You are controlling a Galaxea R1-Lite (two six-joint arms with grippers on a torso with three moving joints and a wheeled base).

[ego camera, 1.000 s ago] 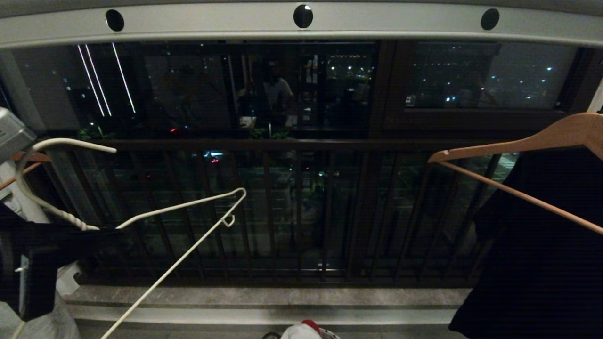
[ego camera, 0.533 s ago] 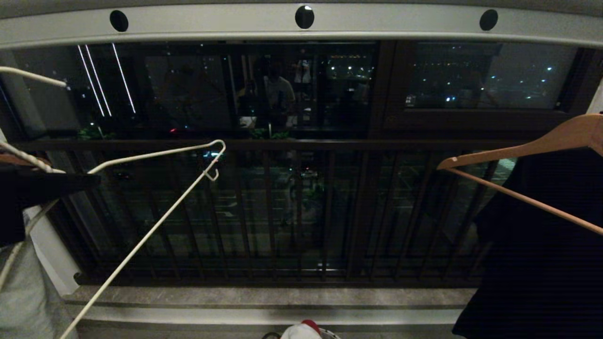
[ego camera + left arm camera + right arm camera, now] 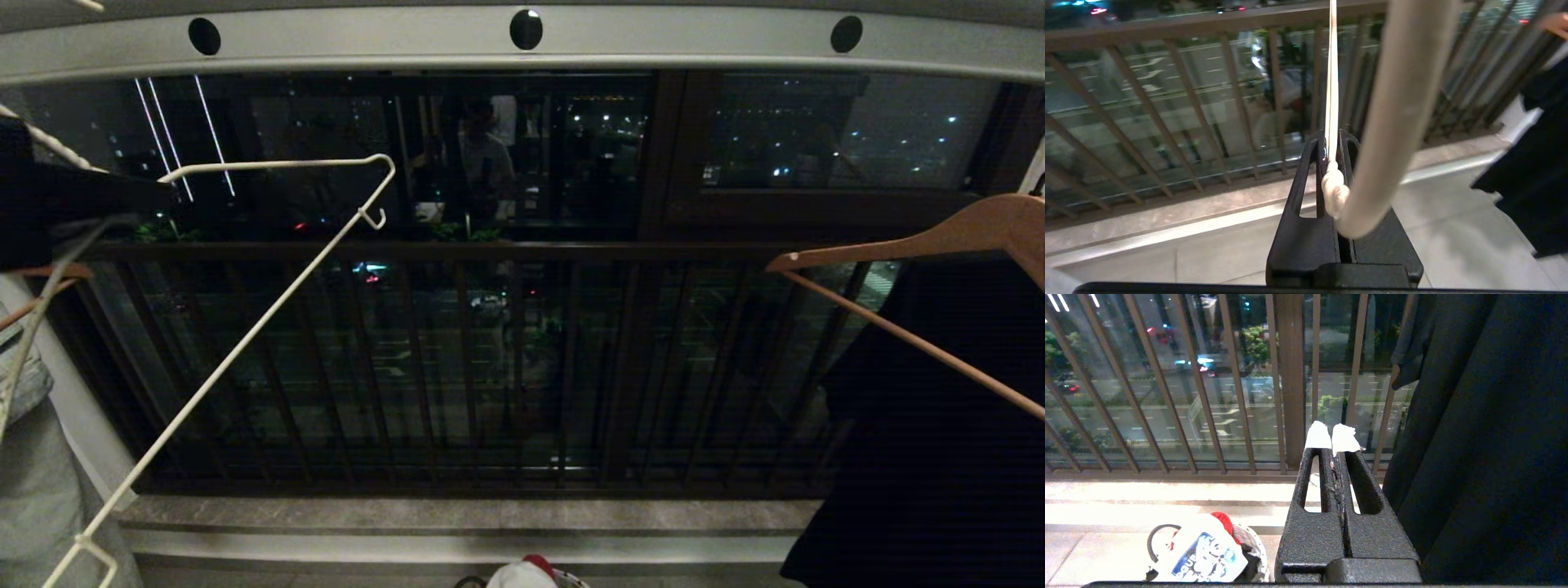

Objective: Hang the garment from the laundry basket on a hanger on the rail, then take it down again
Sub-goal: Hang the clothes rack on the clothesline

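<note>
Head view: looks forward and slightly down from under the rail [image 3: 522, 45], facing the balcony railing [image 3: 506, 253] and night street.
Left wrist view: sits close behind the left gripper [image 3: 1332, 151], facing the same railing [image 3: 1208, 28] and floor ledge.
Right wrist view: low behind the right gripper [image 3: 1333, 439], facing the railing [image 3: 1290, 375].
Shared: railing, ledge, black garment [image 3: 939, 425]; the laundry basket [image 3: 1257, 555] appears in head and right wrist views.

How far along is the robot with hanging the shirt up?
Nearly done. Done: the left gripper has the white wire hanger clamped at its twisted neck, held up below the rail, with nothing on it. Left: the T-shirt lies back in the laundry basket on the floor, so only the empty hanger must be hung on the rail. The right gripper is shut and empty.
</note>
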